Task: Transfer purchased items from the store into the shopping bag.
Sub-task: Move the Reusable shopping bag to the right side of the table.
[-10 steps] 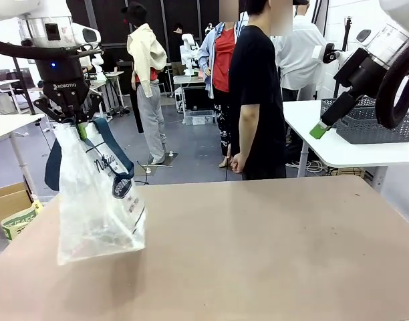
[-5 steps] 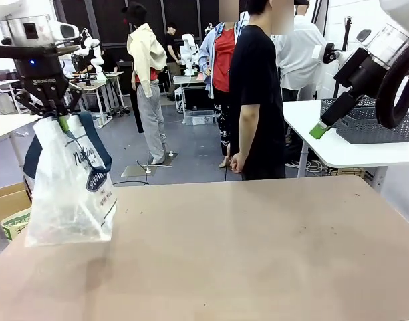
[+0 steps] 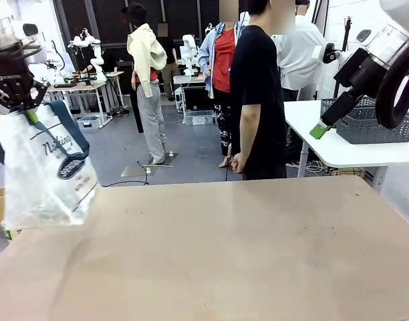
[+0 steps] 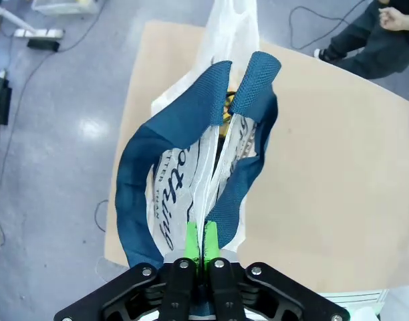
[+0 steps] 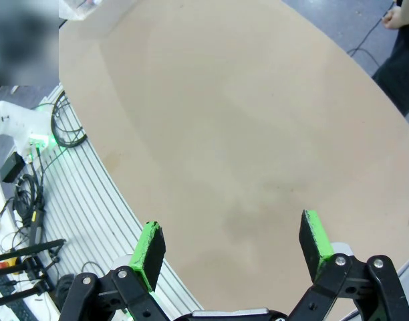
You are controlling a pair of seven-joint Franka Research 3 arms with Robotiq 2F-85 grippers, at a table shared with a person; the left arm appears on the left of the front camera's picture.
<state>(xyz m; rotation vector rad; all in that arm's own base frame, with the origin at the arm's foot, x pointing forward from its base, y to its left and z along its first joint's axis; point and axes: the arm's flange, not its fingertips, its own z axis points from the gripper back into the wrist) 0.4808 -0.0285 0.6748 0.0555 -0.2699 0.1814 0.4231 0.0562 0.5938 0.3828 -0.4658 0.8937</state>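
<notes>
The translucent shopping bag [image 3: 47,167], with navy handles and script lettering, hangs in the air over the table's left edge. My left gripper [image 3: 27,110] is shut on its top. In the left wrist view the green pads of the left gripper [image 4: 198,237] pinch the bag's rim between the two navy handles [image 4: 141,180]. A bit of the small yellow-and-black object [image 4: 226,114] shows deep in the bag's [image 4: 184,200] mouth. The brown cardboard box is mostly hidden. My right gripper [image 3: 319,129] hangs high at the right, and in its wrist view the right gripper [image 5: 232,234] is open with nothing in it.
A dark grey lattice basket [image 3: 381,127] sits on a white side table [image 3: 325,144] behind the right arm. A person in a black shirt [image 3: 254,87] stands at the far edge of the tan table [image 3: 244,247]. Other people stand farther back.
The left gripper has carried the bag leftward and a little higher, from over the table toward its left edge. The right arm has not moved.
</notes>
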